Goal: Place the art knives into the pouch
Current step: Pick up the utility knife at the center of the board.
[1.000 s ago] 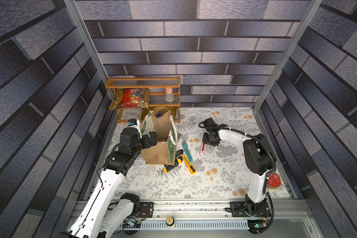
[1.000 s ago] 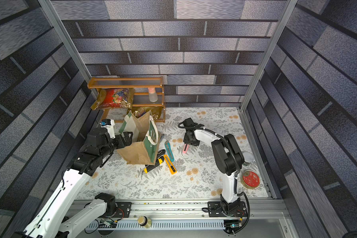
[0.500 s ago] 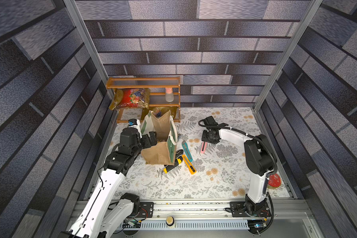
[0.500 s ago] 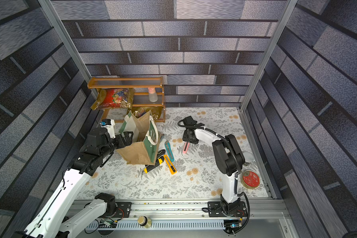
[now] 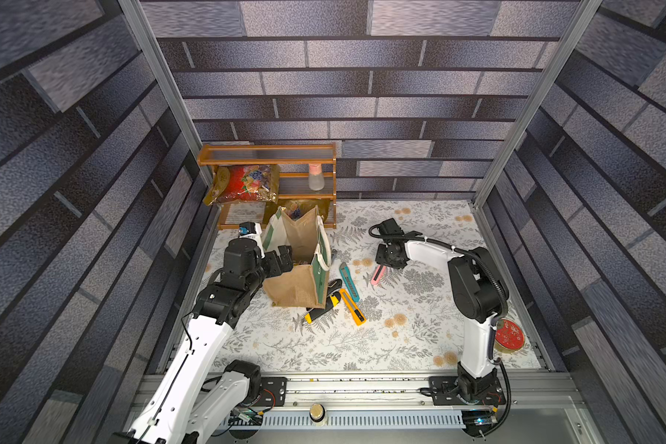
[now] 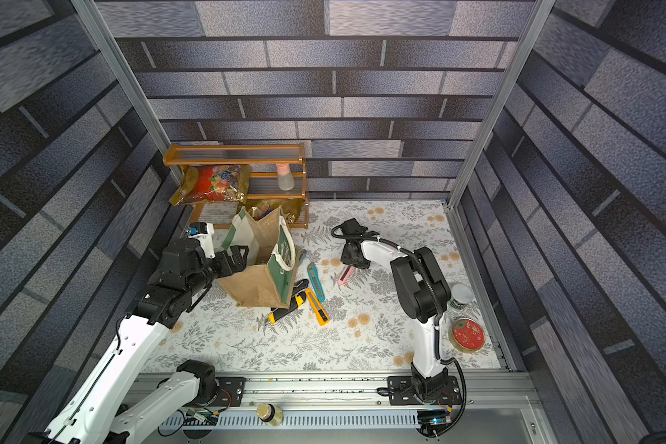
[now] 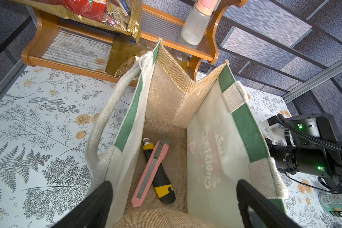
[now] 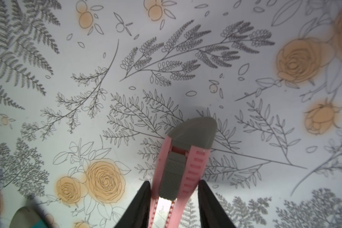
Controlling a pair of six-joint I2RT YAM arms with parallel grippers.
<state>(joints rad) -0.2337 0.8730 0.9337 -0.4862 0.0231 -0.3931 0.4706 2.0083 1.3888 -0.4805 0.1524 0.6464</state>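
grey-tipped pink art knife (image 8: 195, 163)

Pouch (image 7: 166, 94) rough burlap; art knife (image 8: 195, 163) matt plastic; shelf (image 7: 36, 39) glossy wood.

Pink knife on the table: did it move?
Yes. The pink knife has turned a little from where it lay before, with its near end now further left in a top view.
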